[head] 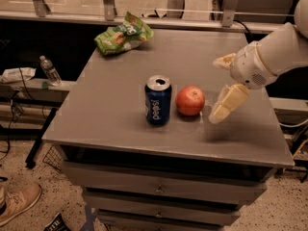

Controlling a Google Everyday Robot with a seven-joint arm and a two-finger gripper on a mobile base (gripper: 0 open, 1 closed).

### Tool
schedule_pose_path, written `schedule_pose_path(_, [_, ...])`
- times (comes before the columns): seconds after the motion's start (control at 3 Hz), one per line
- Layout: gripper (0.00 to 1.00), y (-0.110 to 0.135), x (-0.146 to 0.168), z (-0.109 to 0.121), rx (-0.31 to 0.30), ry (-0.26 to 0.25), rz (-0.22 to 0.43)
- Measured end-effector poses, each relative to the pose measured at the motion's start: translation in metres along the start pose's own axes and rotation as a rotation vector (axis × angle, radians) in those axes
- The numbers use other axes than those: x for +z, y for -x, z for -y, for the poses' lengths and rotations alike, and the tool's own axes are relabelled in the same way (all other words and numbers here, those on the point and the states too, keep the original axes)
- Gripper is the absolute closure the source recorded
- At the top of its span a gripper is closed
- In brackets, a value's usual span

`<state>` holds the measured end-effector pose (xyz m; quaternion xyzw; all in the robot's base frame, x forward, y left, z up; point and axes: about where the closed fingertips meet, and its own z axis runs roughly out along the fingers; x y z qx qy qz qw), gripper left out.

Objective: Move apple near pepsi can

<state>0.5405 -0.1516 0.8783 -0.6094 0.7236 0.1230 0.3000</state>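
The pepsi can stands upright near the middle of the grey cabinet top, dark blue with a silver top. The red-orange apple rests on the top just right of the can, a small gap between them. My gripper hangs to the right of the apple, clear of it, its cream fingers spread apart and holding nothing. The white arm reaches in from the right edge.
A green snack bag lies at the back left of the cabinet top. A water bottle stands on a lower shelf to the left. Drawers run below the top. A railing runs behind.
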Motion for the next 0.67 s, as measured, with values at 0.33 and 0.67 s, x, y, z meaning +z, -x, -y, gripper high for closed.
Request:
schedule_pose_path(0.33, [0.00, -0.035, -0.047, 0.009, 0.067, -0.103, -0.051])
schedule_pose_path(0.67, [0.00, -0.060, -0.101, 0.011, 0.117, -0.227, -0.093])
